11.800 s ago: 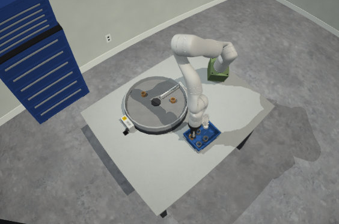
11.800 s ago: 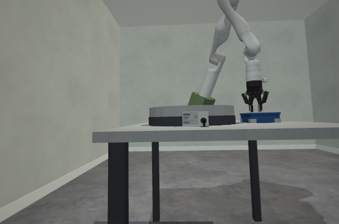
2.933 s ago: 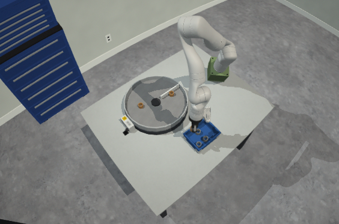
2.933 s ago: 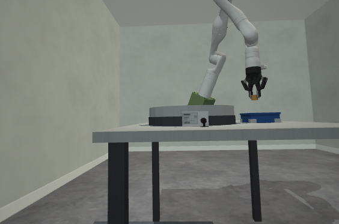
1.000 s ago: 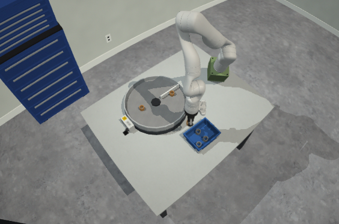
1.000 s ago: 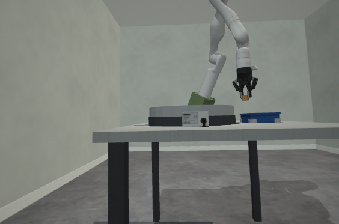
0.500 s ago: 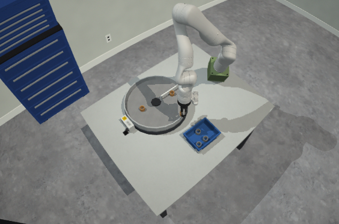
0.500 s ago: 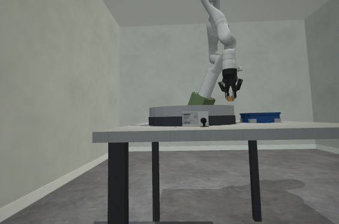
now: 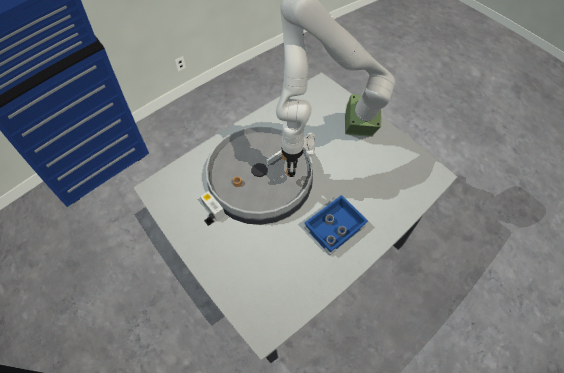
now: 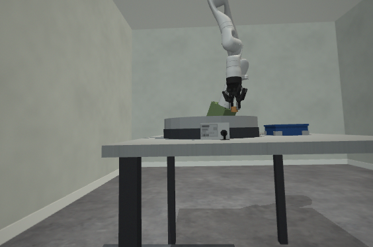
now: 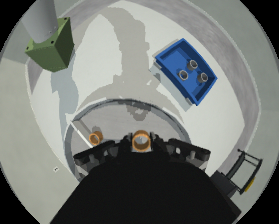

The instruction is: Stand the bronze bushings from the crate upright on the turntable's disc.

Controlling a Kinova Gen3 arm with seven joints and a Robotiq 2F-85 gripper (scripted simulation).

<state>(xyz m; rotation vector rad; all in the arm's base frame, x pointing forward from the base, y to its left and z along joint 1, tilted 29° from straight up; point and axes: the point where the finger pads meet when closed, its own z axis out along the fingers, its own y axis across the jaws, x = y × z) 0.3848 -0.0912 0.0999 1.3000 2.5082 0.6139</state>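
Note:
My gripper (image 9: 291, 169) (image 10: 234, 108) is shut on a bronze bushing (image 10: 234, 109) (image 11: 142, 141) and holds it a little above the turntable's grey disc (image 9: 250, 196) (image 11: 117, 119), to the right of the dark hub (image 9: 259, 169). Another bronze bushing (image 9: 237, 179) (image 11: 94, 137) stands upright on the disc, left of the hub. The blue crate (image 9: 322, 210) (image 10: 286, 128) (image 11: 164, 62) sits on the table right of the turntable. It holds three steel bushings (image 9: 329, 219) (image 9: 342, 230) (image 9: 330, 239) (image 11: 192, 64).
The turntable has a raised rim (image 9: 295, 201) and a white control box (image 9: 212, 205) (image 10: 213, 130) at its front. A thin white bar (image 9: 274, 158) lies over the disc by my gripper. The arm's green base block (image 9: 362, 121) (image 11: 50, 46) stands at the table's back. A blue drawer cabinet (image 9: 55, 89) stands far left.

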